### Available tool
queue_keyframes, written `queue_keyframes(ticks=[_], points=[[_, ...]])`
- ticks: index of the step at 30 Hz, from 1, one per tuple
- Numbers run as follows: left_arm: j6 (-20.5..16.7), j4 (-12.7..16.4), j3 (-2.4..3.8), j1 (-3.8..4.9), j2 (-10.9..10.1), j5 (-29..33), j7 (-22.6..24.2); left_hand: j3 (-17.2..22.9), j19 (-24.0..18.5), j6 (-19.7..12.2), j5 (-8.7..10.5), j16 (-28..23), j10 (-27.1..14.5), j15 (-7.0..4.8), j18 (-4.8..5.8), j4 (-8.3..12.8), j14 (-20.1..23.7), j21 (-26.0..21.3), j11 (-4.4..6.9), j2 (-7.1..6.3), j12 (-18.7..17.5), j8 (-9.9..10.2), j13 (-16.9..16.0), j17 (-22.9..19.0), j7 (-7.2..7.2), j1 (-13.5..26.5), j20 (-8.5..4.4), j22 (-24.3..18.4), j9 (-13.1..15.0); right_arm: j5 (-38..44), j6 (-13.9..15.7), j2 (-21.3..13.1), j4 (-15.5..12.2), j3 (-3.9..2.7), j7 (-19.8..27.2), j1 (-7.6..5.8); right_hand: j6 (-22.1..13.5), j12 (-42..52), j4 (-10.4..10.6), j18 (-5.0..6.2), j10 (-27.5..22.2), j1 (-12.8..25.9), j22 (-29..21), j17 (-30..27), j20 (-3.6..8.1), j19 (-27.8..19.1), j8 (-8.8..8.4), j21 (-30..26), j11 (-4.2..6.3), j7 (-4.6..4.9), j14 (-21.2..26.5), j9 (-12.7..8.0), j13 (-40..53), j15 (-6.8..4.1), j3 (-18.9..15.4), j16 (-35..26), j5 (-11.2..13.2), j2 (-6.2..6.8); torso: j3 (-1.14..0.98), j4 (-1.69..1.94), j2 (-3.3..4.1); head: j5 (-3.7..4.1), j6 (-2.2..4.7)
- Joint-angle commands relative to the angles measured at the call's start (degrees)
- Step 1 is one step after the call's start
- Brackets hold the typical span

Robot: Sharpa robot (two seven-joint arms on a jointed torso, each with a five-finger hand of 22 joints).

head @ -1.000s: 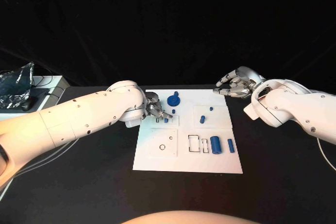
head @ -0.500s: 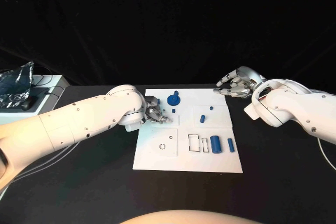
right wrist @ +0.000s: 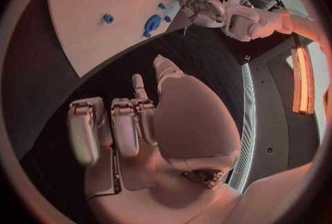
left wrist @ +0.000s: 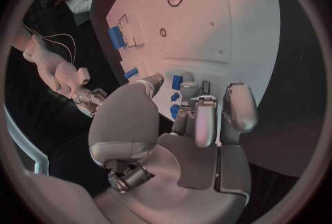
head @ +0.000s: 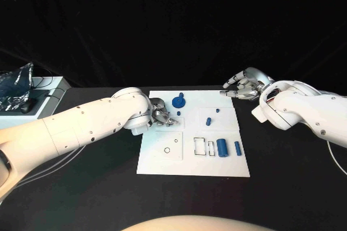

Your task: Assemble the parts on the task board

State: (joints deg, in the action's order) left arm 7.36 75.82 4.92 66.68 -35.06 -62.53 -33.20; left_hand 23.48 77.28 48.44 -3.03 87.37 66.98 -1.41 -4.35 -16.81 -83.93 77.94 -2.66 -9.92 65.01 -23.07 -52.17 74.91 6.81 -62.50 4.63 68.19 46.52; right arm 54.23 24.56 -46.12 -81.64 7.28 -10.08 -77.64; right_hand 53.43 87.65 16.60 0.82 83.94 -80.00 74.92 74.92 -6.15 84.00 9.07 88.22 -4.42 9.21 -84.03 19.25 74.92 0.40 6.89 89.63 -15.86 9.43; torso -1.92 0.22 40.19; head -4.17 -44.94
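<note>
My left arm reached in across the table (head: 87, 191), its hand (head: 162, 117) lowered over the left edge of the board (head: 194, 166), fingers (left wrist: 205, 119) curled down around small blue parts (left wrist: 176, 82) at their tips; whether they gripped one I could not tell. My right hand (head: 243, 85) hovered off the board's far right corner, above the black table, fingers loosely curled and holding nothing. Other blue parts (head: 222, 148) lay near the board's right side.
</note>
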Motion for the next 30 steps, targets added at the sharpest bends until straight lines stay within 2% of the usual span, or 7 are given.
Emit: queue_keyframes(ticks=[1, 7, 9, 14, 24, 30], points=[[0.1, -0.5, -0.14, -0.26, 0.2, 0.3, 0.1, 1.1, 0.5, 0.6, 0.13, 0.2, 0.5, 0.16, -0.46, 0.1, -4.5, 0.4, 0.26, 0.55, 0.4, 0.1, -0.1, 11.2, -0.03, 0.4, -0.14, 0.2, -0.8, 0.5, -0.7, 0.0, -0.1, -0.01, 0.3, 0.03, -0.3, -0.1, -0.1, -0.27, 3.7, 0.6, 13.5, 15.0, 0.11, 5.0, 0.37, -0.3, 0.01, -0.06, -6.0, 0.0, 12.8, -0.22, 0.4, 0.4, 0.1, 0.14, -0.02, 0.03, -0.05, 0.0, -0.06], [0.4, -1.1, -0.13, -0.26, 0.5, 0.3, -0.1, 3.4, 0.7, 0.6, 0.13, 0.4, 0.6, 0.07, -0.43, 0.3, -4.6, 0.5, 0.34, 1.14, 0.4, 0.1, 0.2, 11.3, -0.07, -1.0, -0.25, 0.4, -1.2, 0.5, -0.9, 0.0, 0.0, -0.01, 0.3, 0.03, -0.3, -0.1, -0.1, -0.27, 3.7, 0.6, 13.5, 15.0, 0.11, 5.0, 0.37, -0.3, 0.01, -0.06, -6.0, 0.0, 12.8, -0.22, 0.4, 0.4, 0.1, 0.14, -0.01, -0.07, -0.04, -0.02, -0.15], [0.4, -1.3, -0.13, -0.26, 0.7, 0.3, -0.1, 5.4, 0.7, 0.6, 0.12, 0.4, 0.5, 0.03, -0.4, 0.6, -4.6, 0.6, 0.38, 1.67, 0.5, 0.1, 0.3, 11.4, -0.08, -2.2, -0.29, 0.5, -1.5, 0.5, -0.9, 0.0, 0.0, -0.01, 0.3, 0.03, -0.3, -0.1, -0.1, -0.27, 3.7, 0.6, 13.5, 15.0, 0.11, 5.0, 0.37, -0.3, 0.01, -0.06, -6.0, 0.0, 12.8, -0.22, 0.4, 0.4, 0.1, 0.14, -0.01, -0.07, -0.02, 0.03, -0.16], [0.4, -2.0, -0.12, -0.27, 1.3, 0.4, -0.2, 9.5, 0.8, 0.6, 0.14, 0.5, 0.5, -0.05, -0.38, 1.3, -4.7, 0.6, 0.47, 1.89, 0.5, -0.1, 0.6, 11.5, -0.14, -4.2, -0.38, 0.6, -1.8, 0.5, -1.1, 0.0, -0.1, -0.01, 0.2, 0.03, -0.3, -0.1, -0.1, -0.27, 3.7, 0.6, 13.5, 15.0, 0.11, 5.0, 0.37, -0.3, 0.01, -0.06, -6.0, 0.0, 12.8, -0.22, 0.4, 0.4, 0.1, 0.14, -0.02, -0.07, 0.0, 0.12, -0.28], [0.8, -2.7, -0.11, -0.27, 1.8, 0.5, -0.6, 10.5, 1.1, 0.8, 0.15, 0.6, 0.8, -0.07, -0.26, 1.1, -4.8, 0.9, 0.5, 1.88, 0.8, -0.3, 0.3, 11.7, -0.2, -3.9, -0.4, 1.2, -1.8, 0.5, -1.2, 0.0, 0.0, -0.01, 0.2, 0.03, -0.3, -0.1, -0.1, -0.27, 3.7, 0.6, 13.5, 15.0, 0.11, 5.0, 0.37, -0.3, 0.01, -0.06, -6.0, 0.0, 12.8, -0.22, 0.4, 0.4, 0.1, 0.14, -0.07, 0.0, -0.06, 0.28, -0.55], [1.2, -2.9, -0.11, -0.27, 1.9, 0.7, -0.6, 13.1, 1.2, 0.9, 0.13, 0.7, 1.0, -0.31, -0.24, 2.6, -4.8, 1.0, 0.78, 1.5, 0.8, -0.7, 0.4, 11.8, -0.46, -5.2, -0.59, 1.4, -1.8, 0.5, -1.4, 0.1, 0.0, -0.01, 0.2, 0.04, -0.4, -0.1, -0.1, -0.27, 3.7, 0.6, 13.6, 15.0, 0.11, 5.0, 0.45, -0.3, 0.02, -0.07, -6.0, 0.1, 12.8, -0.22, 0.4, 0.3, 0.1, 0.1, -0.08, 0.05, -0.11, 0.21, -0.66]])
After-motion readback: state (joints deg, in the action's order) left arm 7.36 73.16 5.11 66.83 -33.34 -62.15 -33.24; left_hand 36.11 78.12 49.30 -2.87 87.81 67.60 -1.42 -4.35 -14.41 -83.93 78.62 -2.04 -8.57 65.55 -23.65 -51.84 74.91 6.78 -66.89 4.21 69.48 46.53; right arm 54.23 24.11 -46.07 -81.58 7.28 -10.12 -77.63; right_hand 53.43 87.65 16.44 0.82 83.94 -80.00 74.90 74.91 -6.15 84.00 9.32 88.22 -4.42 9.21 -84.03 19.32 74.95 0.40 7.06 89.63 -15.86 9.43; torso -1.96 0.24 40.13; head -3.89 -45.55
